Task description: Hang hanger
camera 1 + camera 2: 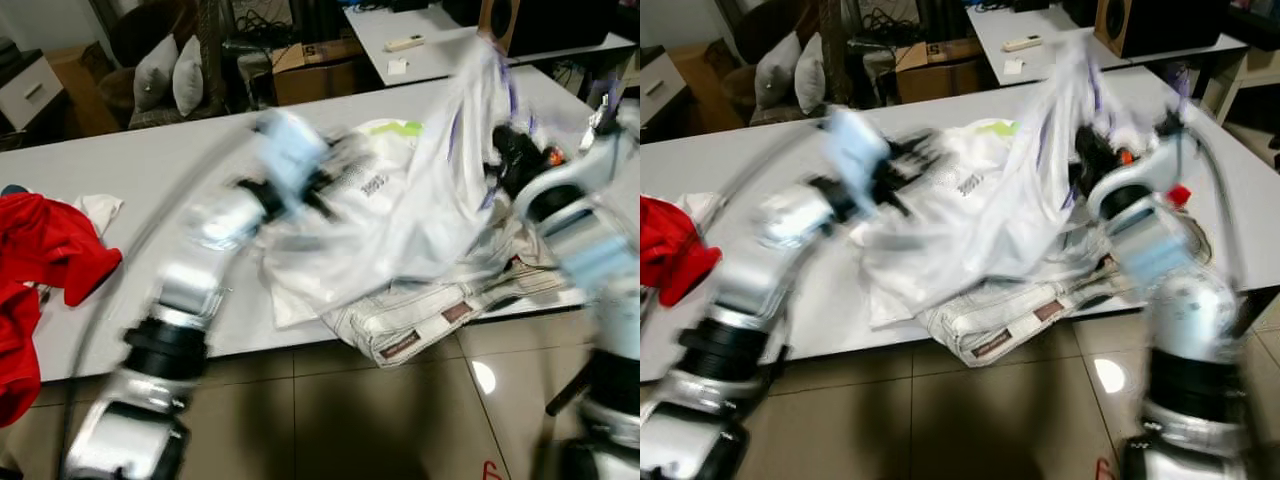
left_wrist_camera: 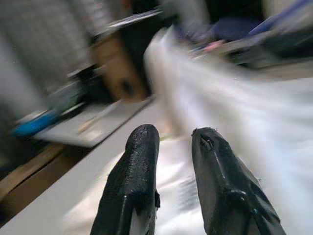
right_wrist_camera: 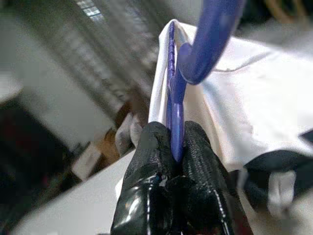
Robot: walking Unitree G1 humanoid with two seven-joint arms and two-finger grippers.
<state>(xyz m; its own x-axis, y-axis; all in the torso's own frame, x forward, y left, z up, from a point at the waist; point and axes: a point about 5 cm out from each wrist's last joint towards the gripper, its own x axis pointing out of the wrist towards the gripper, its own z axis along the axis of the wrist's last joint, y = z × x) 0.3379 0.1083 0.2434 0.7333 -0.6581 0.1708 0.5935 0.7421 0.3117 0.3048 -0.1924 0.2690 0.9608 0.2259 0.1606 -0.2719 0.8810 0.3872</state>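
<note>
Right gripper (image 3: 177, 142) jaws clamp blue hanger (image 3: 195, 54) | left gripper (image 2: 174, 139) jaws narrowly parted, empty

Garment (image 1: 420, 200) heaped mid-table (image 1: 120, 160), folded jeans (image 1: 430, 315) beneath at the near edge (overhanging it), another garment (image 1: 45, 250) far left, cushions (image 1: 170, 75) behind, second table (image 1: 440, 40) beyond.

— Where's the right hand (image 3: 177, 147)?
— Raised, fingers pinched tight on the purple hanger (image 3: 195, 54).
— And the left hand (image 2: 173, 142)?
— Reaching forward, blurred, fingers slightly parted, empty.
</note>
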